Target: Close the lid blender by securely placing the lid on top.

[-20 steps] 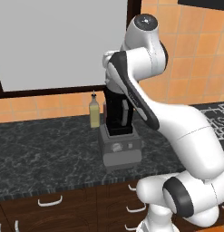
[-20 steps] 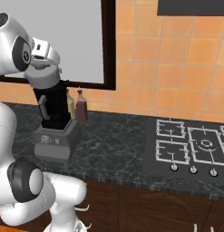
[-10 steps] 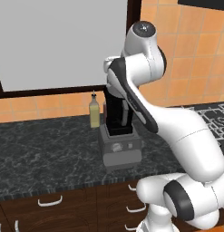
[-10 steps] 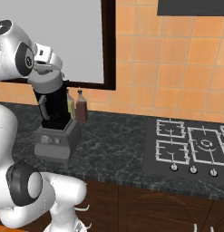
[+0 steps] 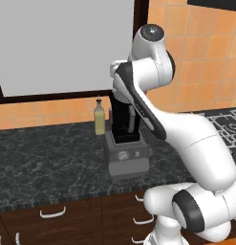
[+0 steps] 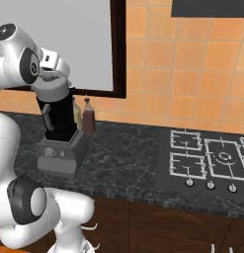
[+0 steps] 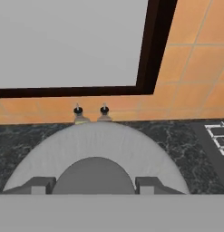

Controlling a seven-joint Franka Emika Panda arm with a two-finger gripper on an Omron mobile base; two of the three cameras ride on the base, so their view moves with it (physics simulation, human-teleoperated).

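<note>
The blender stands on the dark counter, with a boxy grey base [image 5: 126,158] and a tall black jar [image 5: 123,119]; the same base [image 6: 61,153] and jar [image 6: 59,116] show in the right base view. My gripper [image 7: 94,183] is directly over the jar's top. In the hand view the light-grey round lid [image 7: 99,140] spreads out below the hand. Its raised knob [image 7: 93,174] sits between my two fingertips [image 7: 38,185], which press on it from both sides. Whether the lid rests on the jar's rim I cannot tell, as the hand hides that edge.
A slim yellowish bottle [image 5: 99,119] and a reddish bottle [image 6: 88,118] stand against the tiled wall just behind the blender. A dark-framed window [image 5: 57,43] rises above the counter. A gas hob [image 6: 207,158] lies on the counter to the right.
The hand with the lid has shifted only slightly above the jar. The blender and the bottles have not moved.
</note>
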